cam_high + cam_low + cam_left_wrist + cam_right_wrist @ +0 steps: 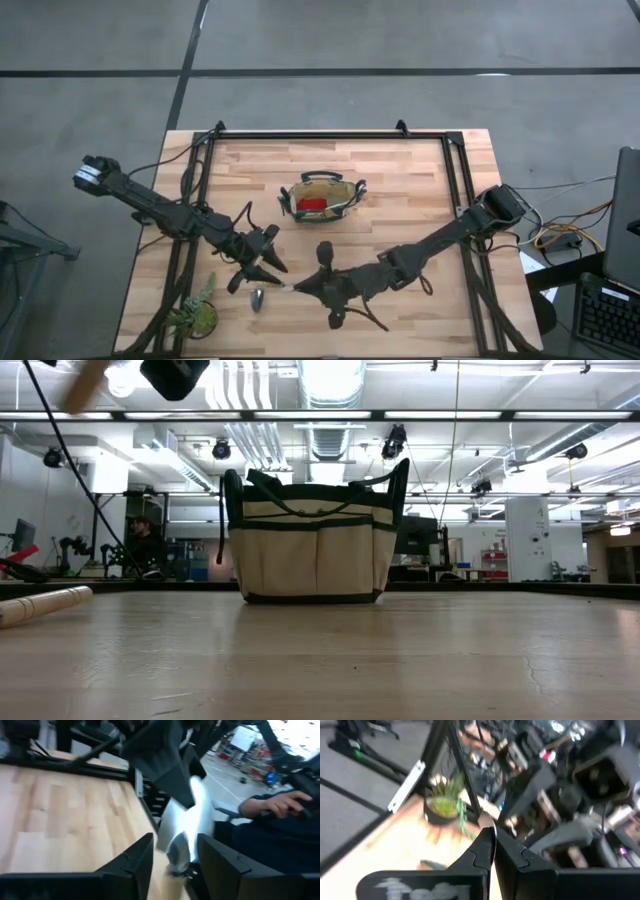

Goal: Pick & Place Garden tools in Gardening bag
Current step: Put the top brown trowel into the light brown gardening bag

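While the gardening bag [322,195] is seen mid-table [420,180], the left gripper [262,263] is spread around a trowel [182,837]; the right gripper [305,288] is closed on it.

The bag [322,197] sits mid-worktop [420,190], behind my two hands. My left hand [262,262] is left of my right hand [300,288]. The plant [195,315] stands at the front left corner.

Left arm: reaches in from the left edge, gripper [262,262] raised over the near middle, fingers [135,865] parted.
Right arm: stretches from the right, gripper [300,288] fingers [482,851] pressed together.
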